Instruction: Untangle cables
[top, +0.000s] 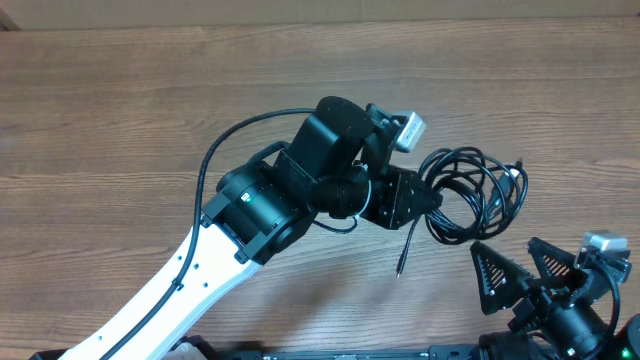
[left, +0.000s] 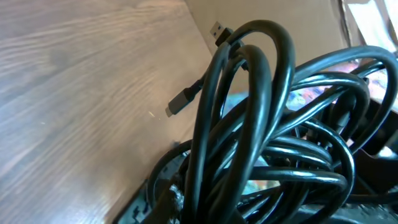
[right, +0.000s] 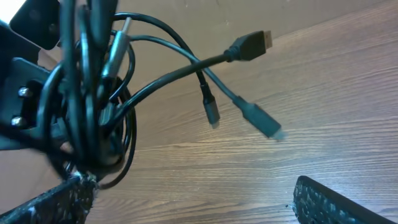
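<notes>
Cables (top: 478, 190) are being held bunched in the closed left hand (top: 432, 200); the right hand (top: 508, 255) is hovering wide open, empty, near the table's (top: 120, 100) right edge.

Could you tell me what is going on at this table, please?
The left gripper is shut on a knotty bundle of black cables over the wooden table. Several plug ends stick out of the tangle. The right gripper waits open beside the bundle, apart from it and holding nothing. The cables are not yet untangled.
</notes>
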